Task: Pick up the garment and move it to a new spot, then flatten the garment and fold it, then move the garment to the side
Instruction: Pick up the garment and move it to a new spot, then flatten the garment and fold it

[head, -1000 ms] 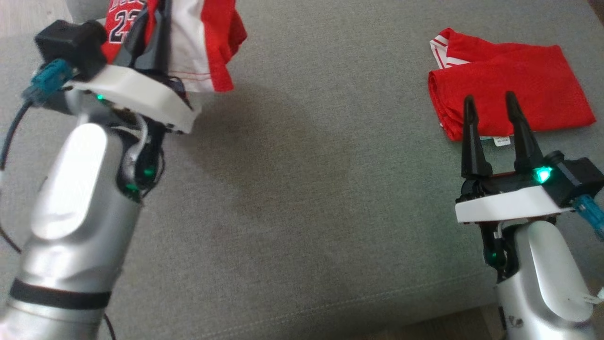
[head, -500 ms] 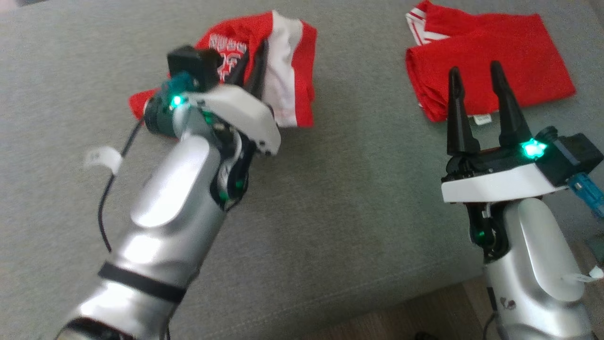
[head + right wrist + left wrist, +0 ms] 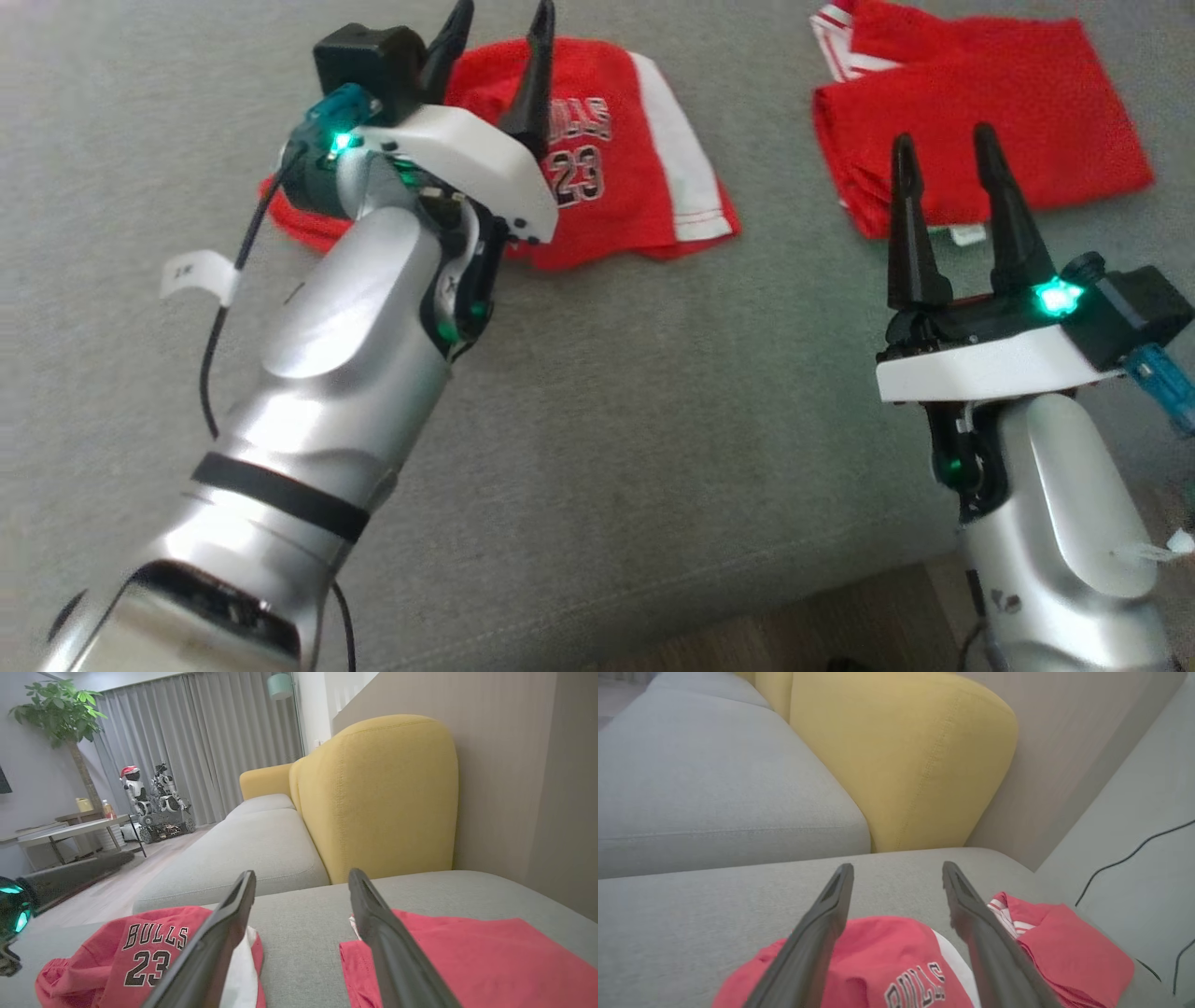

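Note:
The garment is a crumpled red pair of shorts with a white side stripe and "BULLS 23" print, lying on the grey cushion. It also appears in the left wrist view as the shorts and in the right wrist view as the shorts. My left gripper hovers just above its near-left part, open, with nothing between the fingers. My right gripper stands open at the right, apart from the shorts.
A folded red garment lies at the far right of the cushion, just beyond my right fingertips. Behind the cushion rises a yellow backrest. The cushion's front edge runs along the bottom, with wooden floor below.
My left gripper has opened and let the shorts go; they now lie spread on the cushion. The head camera has swung between frames. The right gripper has stayed open.

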Robot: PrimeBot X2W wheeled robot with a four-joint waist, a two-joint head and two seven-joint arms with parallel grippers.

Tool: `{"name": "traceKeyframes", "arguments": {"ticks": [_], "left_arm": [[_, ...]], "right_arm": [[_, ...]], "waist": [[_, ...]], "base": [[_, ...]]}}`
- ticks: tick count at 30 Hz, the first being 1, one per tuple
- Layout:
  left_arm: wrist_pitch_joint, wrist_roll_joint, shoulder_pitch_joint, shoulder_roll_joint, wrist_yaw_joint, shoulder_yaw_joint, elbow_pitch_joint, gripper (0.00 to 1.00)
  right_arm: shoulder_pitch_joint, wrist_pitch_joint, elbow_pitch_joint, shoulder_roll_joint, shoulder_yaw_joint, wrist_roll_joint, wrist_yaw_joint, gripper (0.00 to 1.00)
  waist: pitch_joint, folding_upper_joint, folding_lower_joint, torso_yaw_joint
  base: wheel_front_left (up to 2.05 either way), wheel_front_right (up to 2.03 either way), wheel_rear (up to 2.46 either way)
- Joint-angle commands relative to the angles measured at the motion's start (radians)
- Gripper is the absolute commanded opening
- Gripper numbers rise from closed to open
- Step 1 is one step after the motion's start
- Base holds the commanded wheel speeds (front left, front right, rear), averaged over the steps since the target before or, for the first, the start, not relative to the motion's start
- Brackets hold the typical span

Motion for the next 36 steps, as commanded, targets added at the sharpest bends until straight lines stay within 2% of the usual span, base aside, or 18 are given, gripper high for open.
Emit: {"name": "traceKeyframes", "arguments": {"ticks": [1, 7, 11, 14, 16, 20, 21, 23, 25, 26, 31, 36], "left_arm": [[-0.016, -0.001, -0.035, 0.033, -0.005, 0.04, -0.031, 1.0], [-0.037, 0.049, 0.07, 0.142, -0.026, 0.076, -0.112, 1.0], [-0.038, 0.101, 0.227, 0.204, -0.027, 0.149, -0.264, 1.0], [-0.038, 0.16, 0.373, 0.228, -0.029, 0.209, -0.388, 1.0], [-0.038, 0.192, 0.471, 0.22, -0.029, 0.248, -0.458, 1.0], [-0.038, 0.228, 0.615, 0.16, -0.041, 0.343, -0.552, 1.0], [-0.038, 0.228, 0.615, 0.16, -0.041, 0.343, -0.552, 1.0], [-0.039, 0.245, 0.649, 0.123, -0.051, 0.39, -0.574, 1.0], [-0.039, 0.268, 0.664, 0.095, -0.074, 0.418, -0.582, 1.0], [-0.039, 0.292, 0.667, 0.075, -0.098, 0.434, -0.58, 1.0], [-0.039, 0.338, 0.664, 0.041, -0.147, 0.46, -0.567, 1.0], [-0.039, 0.357, 0.656, 0.022, -0.175, 0.485, -0.553, 1.0]], "right_arm": [[-0.004, -0.006, -0.026, 0.004, 0.014, -0.014, -0.001, 1.0], [0.031, -0.006, 0.005, 0.004, 0.0, -0.059, -0.001, 1.0], [0.062, -0.005, 0.035, 0.004, -0.012, -0.08, -0.001, 1.0], [0.083, 0.002, 0.058, 0.004, -0.009, -0.088, -0.001, 1.0], [0.096, 0.006, 0.073, 0.004, -0.008, -0.091, -0.001, 1.0], [0.109, 0.021, 0.092, 0.004, -0.019, -0.099, -0.001, 1.0], [0.109, 0.021, 0.092, 0.004, -0.019, -0.099, -0.001, 1.0], [0.107, 0.032, 0.097, 0.004, -0.023, -0.103, -0.001, 1.0], [0.1, 0.05, 0.105, 0.004, -0.031, -0.099, -0.001, 1.0], [0.087, 0.073, 0.117, 0.004, -0.042, -0.089, -0.001, 1.0], [0.033, 0.147, 0.189, 0.004, -0.072, -0.062, -0.001, 1.0], [-0.034, 0.2, 0.289, 0.004, -0.105, -0.047, -0.001, 1.0]], "waist": [[-0.029, 0.0, 0.0, 0.047], [-0.084, 0.0, 0.0, 0.16], [-0.118, 0.0, 0.0, 0.222], [-0.139, 0.0, 0.0, 0.253], [-0.151, 0.0, 0.0, 0.269], [-0.157, 0.0, 0.0, 0.294], [-0.157, 0.0, 0.0, 0.294], [-0.155, 0.0, 0.0, 0.304], [-0.151, 0.0, 0.0, 0.312], [-0.142, 0.0, 0.0, 0.32], [-0.11, 0.0, 0.0, 0.339], [-0.074, 0.0, 0.0, 0.363]], "base": [[0.0, 0.0, 0.0], [0.0, 0.0, 0.0], [0.0, 0.0, 0.0], [0.0, 0.0, 0.0], [0.0, 0.0, 0.0], [0.0, 0.0, 0.0], [0.0, 0.0, 0.0], [0.0, 0.0, 0.0], [0.0, 0.0, 0.0], [0.0, 0.0, 0.0], [0.0, 0.0, 0.0], [0.0, 0.0, 0.0]]}}
